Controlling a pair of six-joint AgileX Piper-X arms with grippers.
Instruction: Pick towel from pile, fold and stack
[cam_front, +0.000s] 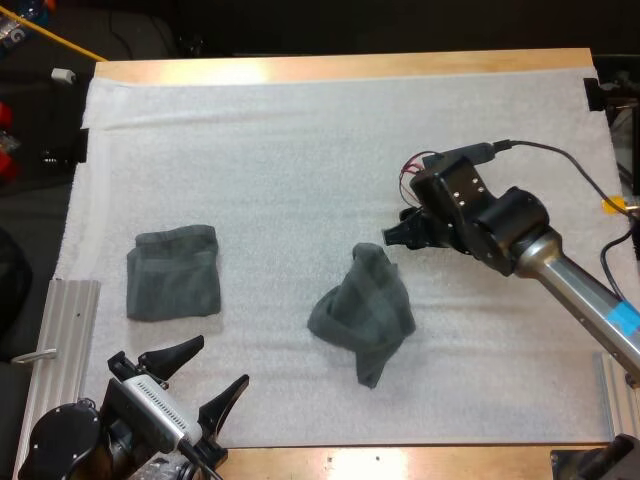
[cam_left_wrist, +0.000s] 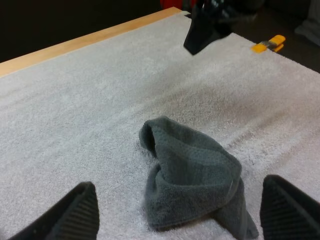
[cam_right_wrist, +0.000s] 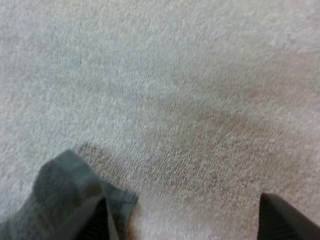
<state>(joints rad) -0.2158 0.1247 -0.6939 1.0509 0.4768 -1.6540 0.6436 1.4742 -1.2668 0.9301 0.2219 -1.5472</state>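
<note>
A: Any words, brands, numbers or signs to read here?

B: No, nothing legible in any of the three views.

A: Not even a label?

B: No label or marking can be made out as letters or digits.

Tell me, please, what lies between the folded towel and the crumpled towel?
Nothing lies there. In the high view, the stretch between the folded towel and the crumpled towel is bare white mat.
</note>
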